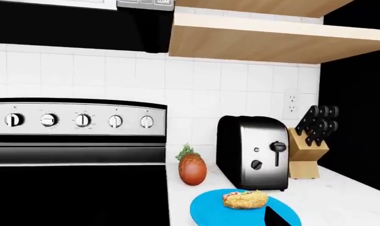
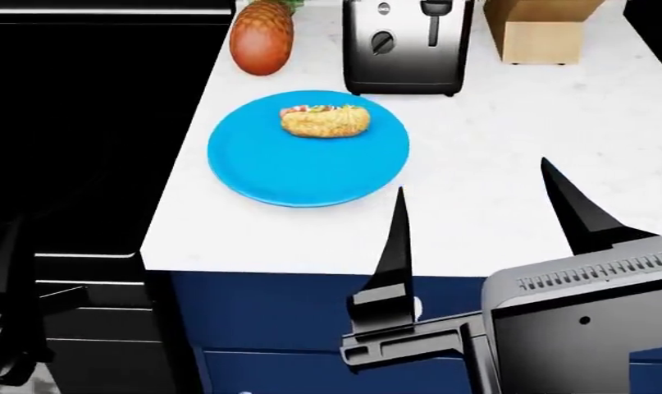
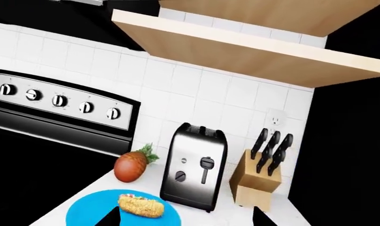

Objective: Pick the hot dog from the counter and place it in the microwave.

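Right hand (image 2: 473,217), black fingers spread wide, holding nothing, poised above the white marble-like table (image 2: 506,164). Small golden-brown hot dog (image 2: 325,121) lies on round blue plate (image 2: 265,168). Left hand's (image 2: 8,312) spread cannot be told.

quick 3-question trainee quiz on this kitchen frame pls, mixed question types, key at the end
1. True or false: the hot dog lies directly on the bare counter.
2. Which object stands between the pineapple and the knife block along the back of the counter? A) kettle B) toaster C) bowl
3. Fill in: the right gripper is ____, its fingers spread wide, holding nothing.

Key
1. False: it lies on the blue plate, toward the plate's far side.
2. B
3. open
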You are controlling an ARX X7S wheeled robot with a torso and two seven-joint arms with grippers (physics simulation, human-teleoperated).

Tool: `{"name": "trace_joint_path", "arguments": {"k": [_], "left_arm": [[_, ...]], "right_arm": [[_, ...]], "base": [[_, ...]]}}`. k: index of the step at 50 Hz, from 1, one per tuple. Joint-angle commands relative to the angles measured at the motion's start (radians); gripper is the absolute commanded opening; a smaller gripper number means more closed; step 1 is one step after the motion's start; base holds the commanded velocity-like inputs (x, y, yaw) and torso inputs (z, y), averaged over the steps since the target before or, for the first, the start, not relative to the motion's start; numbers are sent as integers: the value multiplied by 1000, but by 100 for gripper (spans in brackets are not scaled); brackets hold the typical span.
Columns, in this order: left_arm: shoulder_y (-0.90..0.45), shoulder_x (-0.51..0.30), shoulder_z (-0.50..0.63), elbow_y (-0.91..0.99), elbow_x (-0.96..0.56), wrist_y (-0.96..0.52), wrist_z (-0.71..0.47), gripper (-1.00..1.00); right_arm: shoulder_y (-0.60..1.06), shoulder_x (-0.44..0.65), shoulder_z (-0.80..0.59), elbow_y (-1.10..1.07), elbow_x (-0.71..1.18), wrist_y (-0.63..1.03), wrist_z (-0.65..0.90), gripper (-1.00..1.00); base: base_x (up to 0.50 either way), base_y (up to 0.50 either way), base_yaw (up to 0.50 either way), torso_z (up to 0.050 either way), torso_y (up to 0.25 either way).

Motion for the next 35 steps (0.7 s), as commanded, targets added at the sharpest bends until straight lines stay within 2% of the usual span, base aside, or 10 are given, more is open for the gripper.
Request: {"name": "trace_joint_path", "arguments": {"k": [1, 3, 10, 35], "left_arm": [[4, -5, 2, 0, -4, 3, -6, 100], [5, -5, 2, -2, -4, 5, -7, 100], [7, -7, 5, -9, 1, 16, -5, 100], [-3, -12, 22, -12, -10, 15, -19, 100]], "right_arm": [[-4, 16, -6, 1, 20, -12, 18, 100], [-6, 27, -22, 0, 7, -35, 22, 100], [53, -16, 48, 10, 82, 75, 49, 100], [93, -12, 68, 24, 156, 99, 88, 100]], "base": [[0, -82, 0, 0, 0], [0, 0, 0, 0, 0], [21, 0, 0, 0, 0], [500, 0, 0, 0, 0]]}}
